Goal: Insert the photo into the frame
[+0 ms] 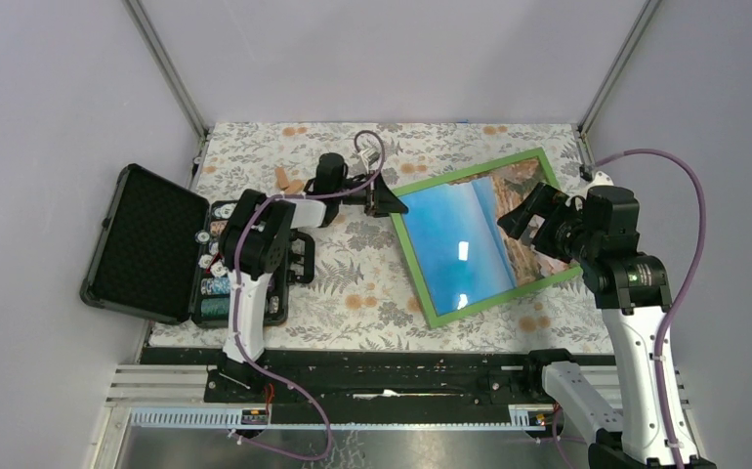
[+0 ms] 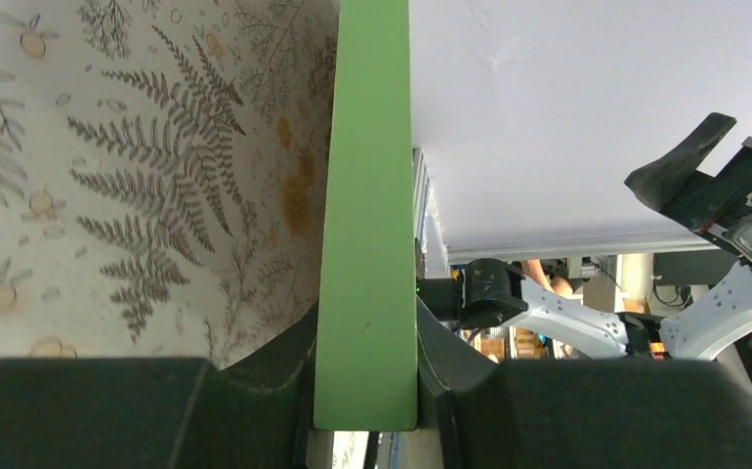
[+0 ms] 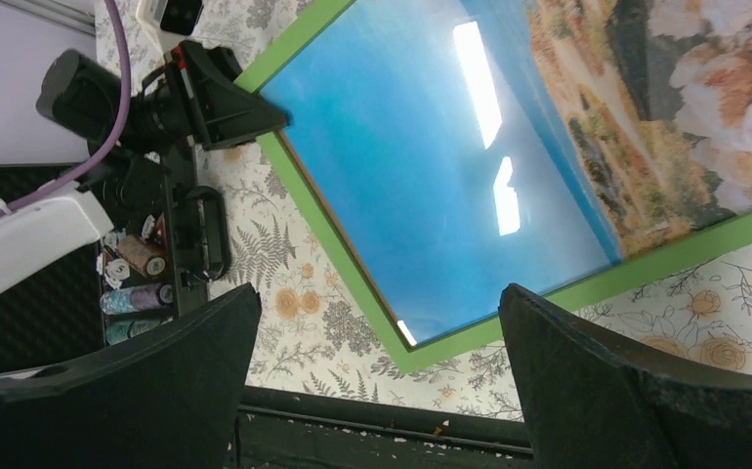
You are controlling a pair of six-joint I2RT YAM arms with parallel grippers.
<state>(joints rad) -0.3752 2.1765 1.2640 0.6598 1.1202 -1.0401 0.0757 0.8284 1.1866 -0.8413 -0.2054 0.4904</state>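
photo (image 1: 455,244) is lying within the frame (image 1: 414,271) border | left gripper (image 1: 387,201) is clamping the frame's left corner | right gripper (image 1: 533,223) is hovering wide open above the frame's rocky end | judgement: pressing corners flat evenly, frame pinned, is seating it best

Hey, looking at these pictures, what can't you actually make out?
- Top view: the right gripper covers part of the photo and the frame, so the fit there is hidden.
- Left wrist: only a strip of frame in the left gripper shows; the photo is cut off.
- Every view: the frame's back faces away.
- Top view: the left arm hides part of the case.
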